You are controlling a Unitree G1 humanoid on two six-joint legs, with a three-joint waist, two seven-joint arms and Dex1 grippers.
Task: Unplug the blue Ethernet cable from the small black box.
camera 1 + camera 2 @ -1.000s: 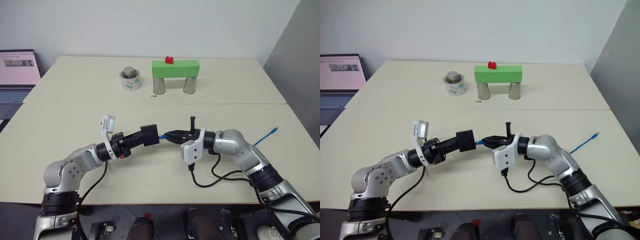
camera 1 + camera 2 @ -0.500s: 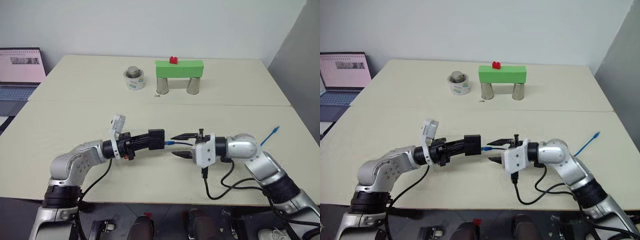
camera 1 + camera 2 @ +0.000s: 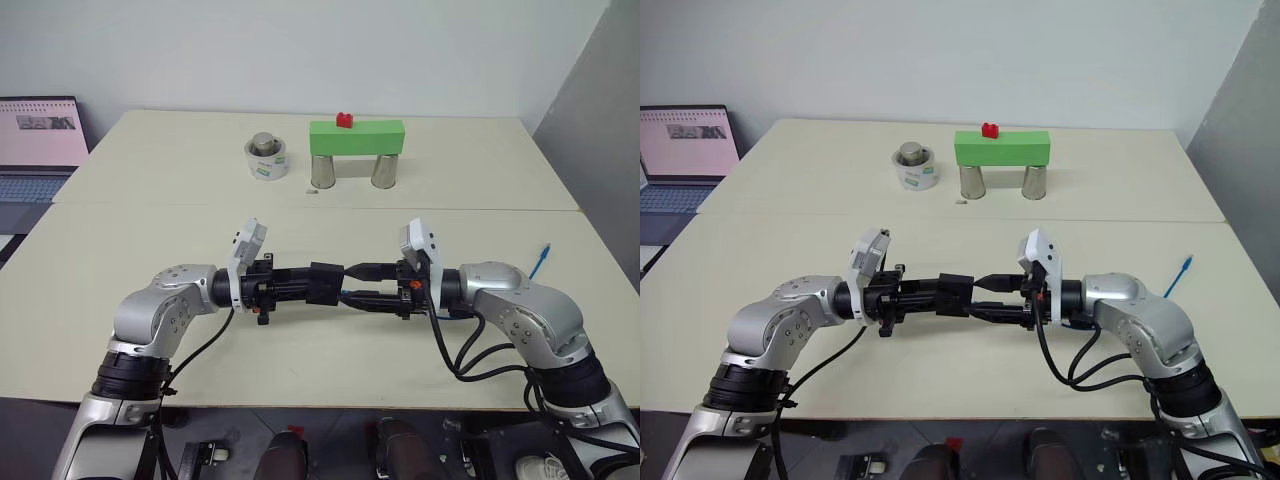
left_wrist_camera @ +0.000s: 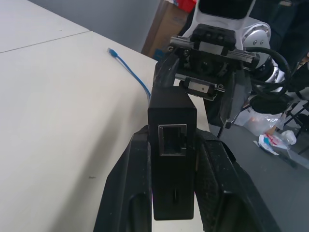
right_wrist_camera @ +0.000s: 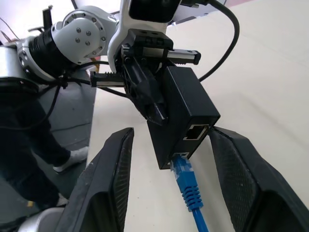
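Matte black and rectangular, the small black box (image 3: 325,283) sits clamped between the left gripper (image 4: 173,159)'s two black fingers above the cream table (image 3: 120,260), near the head view's centre. The thin, bright blue Ethernet cable (image 5: 189,187) has its plug right at the box's lower port, trailing toward 3 o'clock. The right gripper (image 5: 170,169) faces the box, fingers spread wide on either side, touching nothing.
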